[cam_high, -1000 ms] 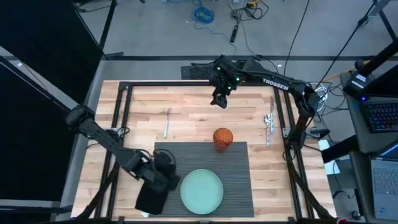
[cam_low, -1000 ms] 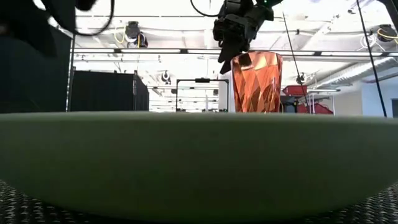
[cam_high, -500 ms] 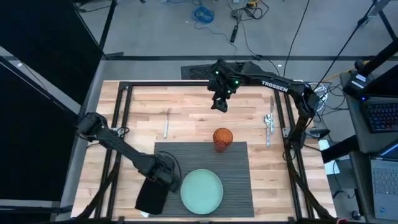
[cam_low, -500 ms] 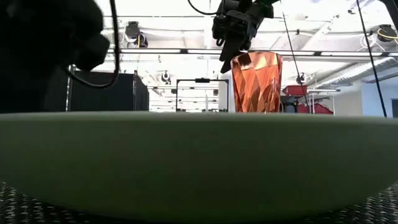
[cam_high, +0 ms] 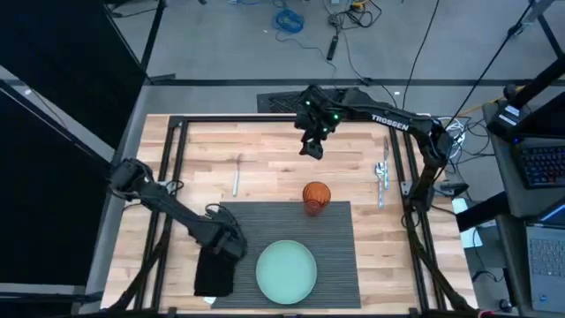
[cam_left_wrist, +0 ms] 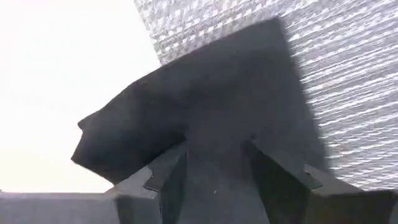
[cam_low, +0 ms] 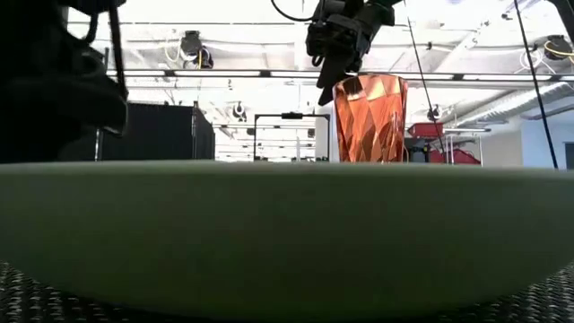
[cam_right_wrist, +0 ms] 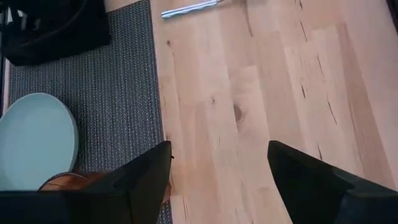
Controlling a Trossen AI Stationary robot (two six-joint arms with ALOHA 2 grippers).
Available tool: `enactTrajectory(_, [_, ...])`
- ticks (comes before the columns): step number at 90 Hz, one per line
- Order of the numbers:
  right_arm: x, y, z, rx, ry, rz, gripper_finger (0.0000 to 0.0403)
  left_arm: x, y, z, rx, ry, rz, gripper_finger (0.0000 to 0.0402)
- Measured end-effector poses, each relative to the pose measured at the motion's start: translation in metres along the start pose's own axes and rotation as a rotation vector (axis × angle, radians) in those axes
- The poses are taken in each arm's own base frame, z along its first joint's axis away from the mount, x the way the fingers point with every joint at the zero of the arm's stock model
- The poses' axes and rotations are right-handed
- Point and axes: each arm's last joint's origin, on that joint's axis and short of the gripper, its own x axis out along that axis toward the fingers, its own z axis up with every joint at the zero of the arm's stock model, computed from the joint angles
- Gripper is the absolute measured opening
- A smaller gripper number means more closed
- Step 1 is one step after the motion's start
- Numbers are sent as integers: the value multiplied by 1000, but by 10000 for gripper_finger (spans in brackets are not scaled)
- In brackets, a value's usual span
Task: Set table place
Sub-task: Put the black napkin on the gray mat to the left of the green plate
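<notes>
The ribbed dark grey placemat lies flat on the near middle of the wooden counter, long side running left-right. A pale green plate sits on its near half and an orange faceted tumbler stands upright at its far edge — right on the border, as far as the overhead shot lets me judge.

The left pincer is down at the mat's left edge, over the far end of a black cloth napkin that lies along that side, partly on the mat and partly on the wood. From the left wrist camera its fingers are spread apart with the napkin showing between them; I can't say whether they touch the cloth.

The right pincer hangs in the air over bare wood beyond the tumbler, fingers apart and nothing in them.

A fork lies on the wood beyond the mat's far left corner, and a couple of pieces of cutlery — one looks like a spoon — sit by the right frame rail.
</notes>
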Motion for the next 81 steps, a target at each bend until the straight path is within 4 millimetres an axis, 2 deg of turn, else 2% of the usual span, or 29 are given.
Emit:
enactTrajectory(12, [0, 0, 0, -1, -2, 0, 254, -26, 2, 4, -21, -69, -64, 156])
enactTrajectory(22, [0, 0, 1, -3, -8, -1, 254, -45, 2, 6, -19, -61, -153, 156])
enactTrajectory(37, [0, -1, 1, -3, -8, -2, 254, -61, -6, -14, 44, 69, -303, 156])
enactTrajectory(57, [0, -1, 1, -12, -6, -2, 254, -59, -9, -38, 57, 152, -331, 157])
enactTrajectory(81, [0, -1, 1, -26, -10, -2, 254, -37, -33, -56, 81, 216, -399, 157])
